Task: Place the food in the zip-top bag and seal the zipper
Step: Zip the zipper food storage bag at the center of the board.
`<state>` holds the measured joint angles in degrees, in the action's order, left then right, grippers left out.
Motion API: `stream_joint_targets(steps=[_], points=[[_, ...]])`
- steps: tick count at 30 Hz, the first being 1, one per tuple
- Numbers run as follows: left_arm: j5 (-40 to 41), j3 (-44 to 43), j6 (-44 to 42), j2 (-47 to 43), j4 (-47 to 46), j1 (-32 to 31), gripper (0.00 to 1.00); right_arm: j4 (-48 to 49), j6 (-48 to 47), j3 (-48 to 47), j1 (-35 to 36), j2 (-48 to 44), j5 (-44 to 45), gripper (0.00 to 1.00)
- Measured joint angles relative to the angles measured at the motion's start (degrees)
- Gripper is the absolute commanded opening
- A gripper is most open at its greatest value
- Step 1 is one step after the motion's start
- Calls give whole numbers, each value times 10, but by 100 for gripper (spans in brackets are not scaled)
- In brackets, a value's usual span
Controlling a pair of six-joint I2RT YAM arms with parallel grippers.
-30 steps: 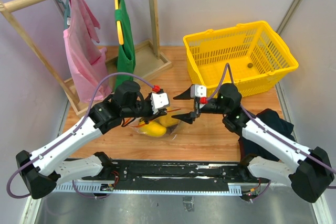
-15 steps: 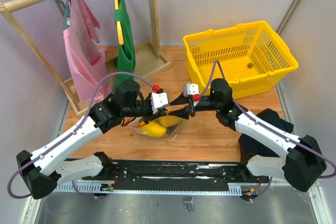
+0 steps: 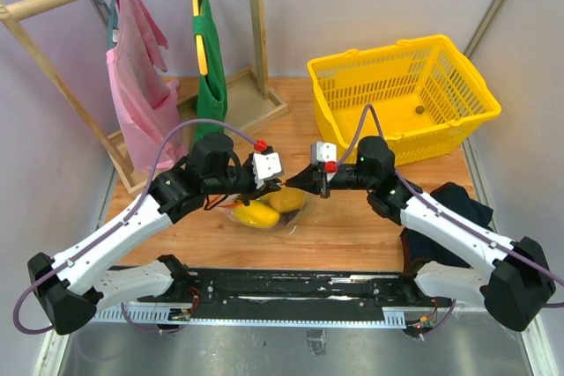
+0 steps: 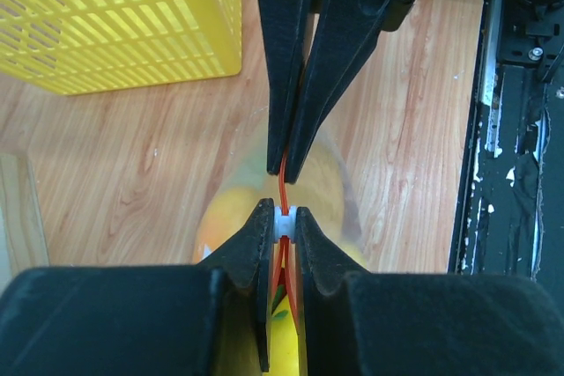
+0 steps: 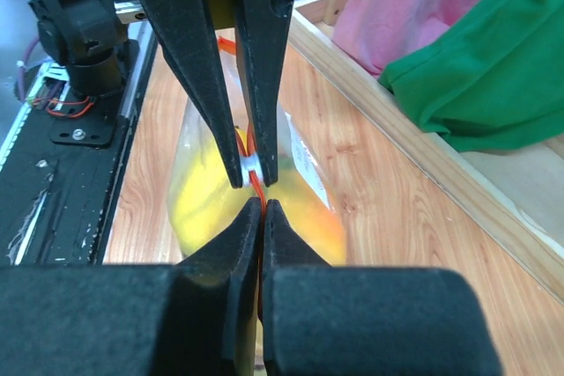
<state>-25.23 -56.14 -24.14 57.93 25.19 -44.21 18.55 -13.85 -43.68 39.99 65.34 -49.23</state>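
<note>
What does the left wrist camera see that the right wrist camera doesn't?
Only the left wrist camera shows the yellow basket. Only the right wrist camera shows the pink cloth and the green cloth. Both show the left hand and the right hand shut on the zipper, tip to tip, with yellow food inside the zip-top bag on the wooden table.

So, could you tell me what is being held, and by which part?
Left end effector and right end effector pinch the clear plastic bag by its red-orange zipper strip.
</note>
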Motion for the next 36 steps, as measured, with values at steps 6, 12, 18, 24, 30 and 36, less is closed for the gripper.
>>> stream_joint_targets(steps=[6,12,18,24,30,36], points=[[2,0,0,0,-5,2,0,-2,7,23,3,-48,75,1],[4,0,0,0,-7,3,0,-6,16,38,3,-82,152,1],[8,0,0,-1,-11,6,0,-15,26,50,6,-110,218,1],[10,0,0,-6,-10,13,0,-26,45,60,5,-127,276,1],[3,22,2,-27,-10,35,0,-36,64,73,5,-156,346,1],[-12,38,7,-43,-11,50,0,-57,82,83,5,-189,412,1]])
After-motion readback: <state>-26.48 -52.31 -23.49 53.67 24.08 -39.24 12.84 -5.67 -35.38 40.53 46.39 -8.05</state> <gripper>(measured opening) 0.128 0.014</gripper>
